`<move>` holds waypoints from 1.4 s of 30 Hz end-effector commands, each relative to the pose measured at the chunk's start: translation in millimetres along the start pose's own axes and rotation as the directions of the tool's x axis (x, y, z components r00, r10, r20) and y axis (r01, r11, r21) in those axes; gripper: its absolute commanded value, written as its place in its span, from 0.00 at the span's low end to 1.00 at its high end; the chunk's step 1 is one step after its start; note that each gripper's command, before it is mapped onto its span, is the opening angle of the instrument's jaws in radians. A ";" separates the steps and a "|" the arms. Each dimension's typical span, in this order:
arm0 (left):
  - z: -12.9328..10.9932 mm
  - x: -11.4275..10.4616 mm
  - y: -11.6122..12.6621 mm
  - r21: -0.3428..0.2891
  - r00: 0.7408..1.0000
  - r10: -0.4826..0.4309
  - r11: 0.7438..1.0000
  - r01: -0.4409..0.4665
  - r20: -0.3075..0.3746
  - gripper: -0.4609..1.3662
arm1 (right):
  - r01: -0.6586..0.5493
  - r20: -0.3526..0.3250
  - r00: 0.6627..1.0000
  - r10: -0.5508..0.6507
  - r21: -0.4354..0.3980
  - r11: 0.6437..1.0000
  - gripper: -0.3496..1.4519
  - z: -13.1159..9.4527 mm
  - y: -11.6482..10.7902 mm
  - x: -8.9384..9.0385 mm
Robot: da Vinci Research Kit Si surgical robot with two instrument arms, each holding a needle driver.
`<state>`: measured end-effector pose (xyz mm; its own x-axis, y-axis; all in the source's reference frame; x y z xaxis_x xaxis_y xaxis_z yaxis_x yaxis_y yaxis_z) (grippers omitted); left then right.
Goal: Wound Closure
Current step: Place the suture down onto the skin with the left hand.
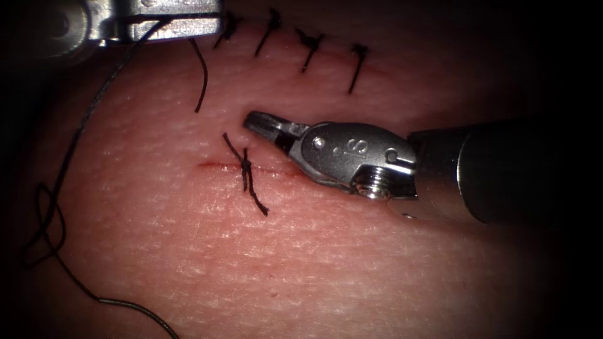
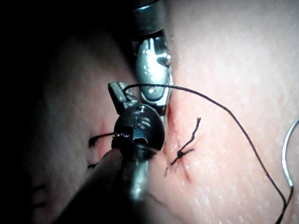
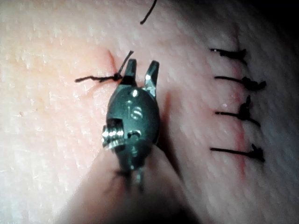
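Two tools worked over the tissue (image 1: 326, 270) during bench practice in wound closure. The left tool (image 1: 164, 25), at the upper left of the endoscope view, had its jaws pressed together on the thread (image 1: 81, 125), which ran from its tip down the tissue's left side, looped once, and trailed toward the needle (image 2: 286, 154), whose curved steel lay loose on the surface in the left wrist view, held by neither tool and not driven into the tissue. Holding the strand up and away probably kept it clear of the cut (image 1: 217, 166), a short red line on which one knotted stitch (image 1: 245, 167) sat with two free tails. The right tool (image 1: 254, 120), reaching in from the right, hovered just above and to the right of that knot; in its own wrist view its jaws stood spread and held nothing, placed, by the look of it, to reach the stitch. Across the top ran a second, already closed line carrying four finished stitches (image 1: 311, 43), and one short cut end of thread (image 1: 202, 75) hung below the left tool.
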<state>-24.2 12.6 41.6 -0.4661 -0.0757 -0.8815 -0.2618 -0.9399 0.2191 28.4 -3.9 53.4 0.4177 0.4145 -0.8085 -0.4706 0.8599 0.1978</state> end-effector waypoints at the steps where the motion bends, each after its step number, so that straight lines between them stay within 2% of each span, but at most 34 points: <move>1: 0.1 0.0 0.1 0.001 1.000 0.001 1.000 -0.001 0.002 0.06 | -0.001 -0.003 1.000 0.001 -0.007 1.000 0.77 -0.4 0.1 -0.1; 4: 0.6 0.0 0.6 0.000 1.000 0.004 1.000 -0.004 0.000 0.06 | -0.009 0.010 1.000 0.010 -0.027 1.000 0.84 -3.2 1.0 -0.7; 7: 1.1 0.1 1.1 -0.003 1.000 0.013 1.000 -0.013 -0.007 0.06 | -0.014 0.018 1.000 0.015 -0.042 0.999 0.85 -5.3 1.8 -1.3; 11: 2.8 0.1 2.5 -0.005 0.999 0.039 0.999 -0.040 -0.022 0.06 | -0.016 0.042 0.999 0.019 -0.072 0.997 0.86 -9.6 3.5 -2.9; 16: 2.8 -0.5 1.9 -0.001 0.996 0.089 0.996 -0.089 -0.020 0.06 | -0.020 0.032 0.999 0.024 -0.101 0.995 0.86 -12.4 4.4 -4.2; 21: 2.9 -1.9 1.8 0.010 0.991 0.131 0.991 -0.131 -0.006 0.06 | -0.022 0.036 0.999 0.026 -0.116 0.993 0.86 -13.5 4.8 -4.7; 23: 3.2 -3.1 2.4 0.017 0.989 0.151 0.988 -0.151 -0.003 0.06 | -0.022 0.036 0.999 0.026 -0.116 0.993 0.86 -13.6 4.9 -4.8; 26: 3.5 -3.8 3.2 0.021 0.990 0.143 0.989 -0.143 -0.001 0.06 | -0.022 0.036 0.999 0.026 -0.116 0.993 0.85 -13.6 4.8 -4.7; 31: 4.5 -3.7 6.3 0.035 0.989 0.145 0.989 -0.145 0.012 0.06 | -0.023 0.037 0.999 0.027 -0.115 0.993 0.84 -13.8 4.9 -4.7; 37: 6.1 -2.7 10.0 0.022 0.980 0.199 0.980 -0.198 -0.013 0.06 | -0.019 0.038 0.999 0.023 -0.114 0.993 0.84 -13.9 5.1 -4.5; 42: 8.4 -2.2 14.6 -0.008 0.965 0.260 0.966 -0.260 -0.037 0.06 | -0.013 0.038 0.999 0.017 -0.108 0.994 0.82 -14.4 5.5 -4.6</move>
<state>-34.2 1.6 50.4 -0.4880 -0.3282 -0.8088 -0.1321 -0.8882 0.4401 12.6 -5.4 50.2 0.4397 0.4411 -0.7823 -0.5595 0.8159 0.1456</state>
